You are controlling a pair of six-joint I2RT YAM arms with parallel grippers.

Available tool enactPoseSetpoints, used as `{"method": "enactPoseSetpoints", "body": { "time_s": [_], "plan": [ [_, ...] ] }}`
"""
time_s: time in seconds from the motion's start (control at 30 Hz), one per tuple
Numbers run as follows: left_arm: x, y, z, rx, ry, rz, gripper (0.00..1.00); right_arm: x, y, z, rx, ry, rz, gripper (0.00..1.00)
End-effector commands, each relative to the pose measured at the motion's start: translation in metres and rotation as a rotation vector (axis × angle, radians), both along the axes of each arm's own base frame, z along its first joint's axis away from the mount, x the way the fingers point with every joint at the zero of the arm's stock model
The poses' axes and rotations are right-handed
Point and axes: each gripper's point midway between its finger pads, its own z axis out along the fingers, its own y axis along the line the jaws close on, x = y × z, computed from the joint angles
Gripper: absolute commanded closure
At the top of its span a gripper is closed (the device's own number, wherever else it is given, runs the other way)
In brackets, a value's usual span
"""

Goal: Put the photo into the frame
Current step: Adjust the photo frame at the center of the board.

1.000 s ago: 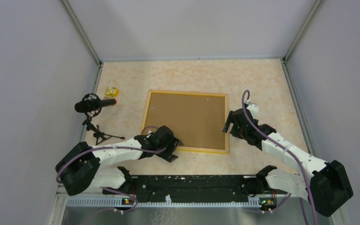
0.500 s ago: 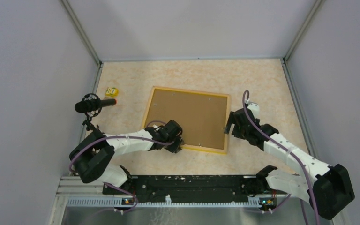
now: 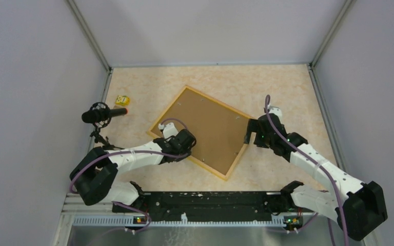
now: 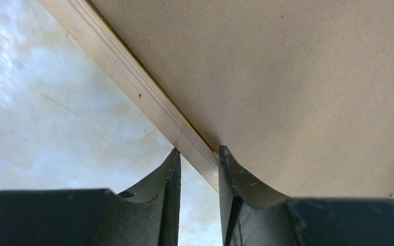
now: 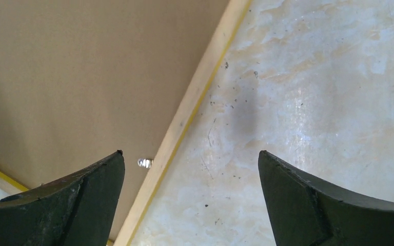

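The frame (image 3: 218,102) lies back-up and skewed on the table, its brown backing board (image 3: 205,130) filling it. The photo is not in view. My left gripper (image 3: 190,150) is on the frame's near-left edge. In the left wrist view its fingertips (image 4: 199,154) are shut on the wooden border (image 4: 133,82), one finger outside it and one on the backing board (image 4: 287,77). My right gripper (image 3: 248,135) is open at the frame's right corner. In the right wrist view it (image 5: 190,159) straddles the border (image 5: 195,97) just above it, holding nothing.
A black microphone on a small tripod (image 3: 102,114) stands at the left. A small yellow object (image 3: 122,100) lies beyond it. Grey walls close in the table on three sides. A black rail (image 3: 205,200) runs along the near edge. A metal tab (image 5: 143,162) sits on the backing.
The left gripper closed on the frame's near edge and moved away from me. The frame turned clockwise in the top view, from square-on to skewed. The right gripper barely moved.
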Motion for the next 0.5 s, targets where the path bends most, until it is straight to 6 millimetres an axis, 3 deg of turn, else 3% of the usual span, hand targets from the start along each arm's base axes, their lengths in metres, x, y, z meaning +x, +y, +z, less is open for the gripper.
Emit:
{"method": "enactPoseSetpoints", "body": {
  "time_s": [0.0,0.17,0.27,0.37,0.47],
  "plan": [
    [-0.005,0.046,-0.010,0.373,-0.005,-0.307,1.00,0.016,0.011,0.007,0.049,-0.016,0.059,0.01],
    [0.016,0.044,0.006,0.444,-0.102,-0.377,1.00,0.039,0.000,-0.004,0.169,0.065,0.052,0.01],
    [0.026,0.045,0.014,0.473,-0.151,-0.375,1.00,0.055,-0.009,-0.007,0.109,0.082,0.054,0.01],
    [0.031,0.046,0.013,0.485,-0.173,-0.377,1.00,0.066,-0.005,-0.018,0.078,0.126,0.095,0.02],
    [0.032,0.048,0.007,0.479,-0.154,-0.370,1.00,0.069,0.004,-0.036,0.087,0.185,0.153,0.09]
  ]
}}
